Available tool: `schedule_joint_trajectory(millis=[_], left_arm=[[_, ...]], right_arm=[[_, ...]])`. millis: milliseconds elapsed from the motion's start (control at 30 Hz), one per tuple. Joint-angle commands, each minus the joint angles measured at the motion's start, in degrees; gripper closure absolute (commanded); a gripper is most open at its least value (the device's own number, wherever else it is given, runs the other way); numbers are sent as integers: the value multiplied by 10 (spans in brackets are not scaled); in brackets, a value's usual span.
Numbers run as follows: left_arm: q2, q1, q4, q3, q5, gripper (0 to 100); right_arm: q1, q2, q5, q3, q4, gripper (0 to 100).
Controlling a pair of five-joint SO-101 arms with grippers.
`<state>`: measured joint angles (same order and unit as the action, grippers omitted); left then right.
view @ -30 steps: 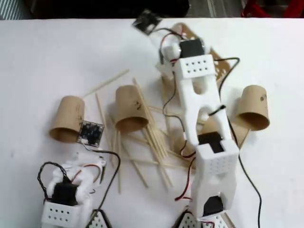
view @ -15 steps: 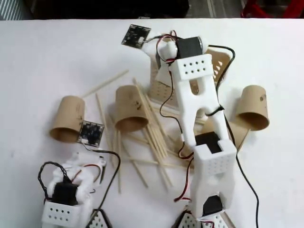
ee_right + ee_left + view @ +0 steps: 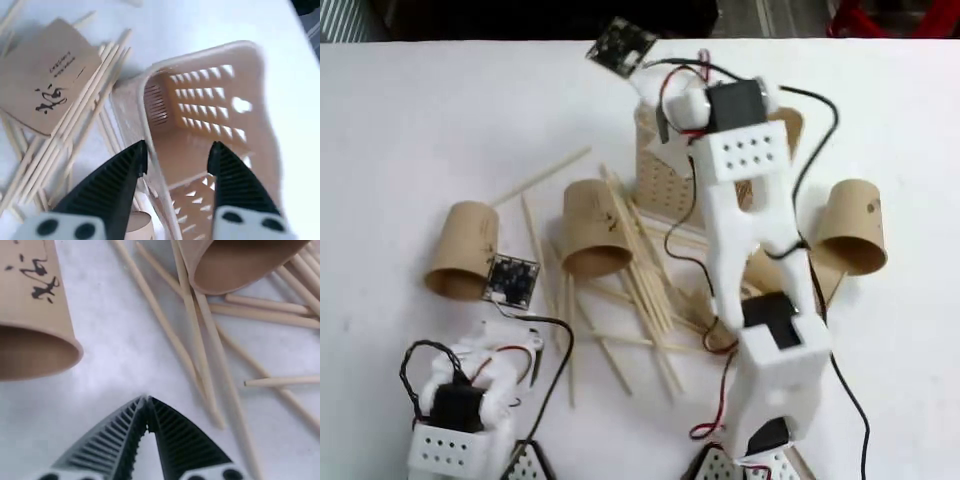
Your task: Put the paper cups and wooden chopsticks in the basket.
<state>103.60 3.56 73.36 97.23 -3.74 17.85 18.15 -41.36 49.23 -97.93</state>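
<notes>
Several brown paper cups (image 3: 463, 250) lie tipped across the white tabletop (image 3: 420, 120), pale wooden chopsticks (image 3: 640, 285) scattered centre frame. Beige perforated plastic basket (image 3: 655, 180) upper centre; right pincer (image 3: 179, 147) spread wide over its rim, empty. Left pincer (image 3: 146, 402) closed on nothing, lower left.

Overall light: bright and even over the white table (image 3: 410, 110) in the high view, whose surface is almost washed out.
Far edge: the strip beyond the table, along the top of the frame, is dark.
Shadows: soft and short, with faint grey beside the cup (image 3: 463, 250) at left and under the chopsticks (image 3: 640, 280) at centre.
Left wrist view: the table has a pale sheen, the cup (image 3: 30, 310) is shaded inside its mouth, and thin soft shadows edge the chopsticks (image 3: 195, 340).
Right wrist view: the rim of the basket (image 3: 210, 100) is smeared and glows pale, and the holes in its wall shine bright.
</notes>
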Motion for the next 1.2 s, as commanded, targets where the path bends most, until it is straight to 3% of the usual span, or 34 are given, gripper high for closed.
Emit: schedule_joint_trajectory(millis=[0,200,433,667,900,1167], left_arm=[[6,5,3,-3,-4,976],[6,4,3,-3,-4,976],[6,4,3,-3,-4,976],[6,4,3,-3,-4,976],[6,4,3,-3,-4,976],[6,4,3,-3,-4,976]], right_arm=[[-3,-88,12,19,-5,773],[-48,-194,13,-66,-6,773],[-166,-336,4,-250,-2,772],[-284,-400,-162,-405,6,769],[-376,-400,-269,-570,157,769],[-412,-400,-357,-758,360,769]])
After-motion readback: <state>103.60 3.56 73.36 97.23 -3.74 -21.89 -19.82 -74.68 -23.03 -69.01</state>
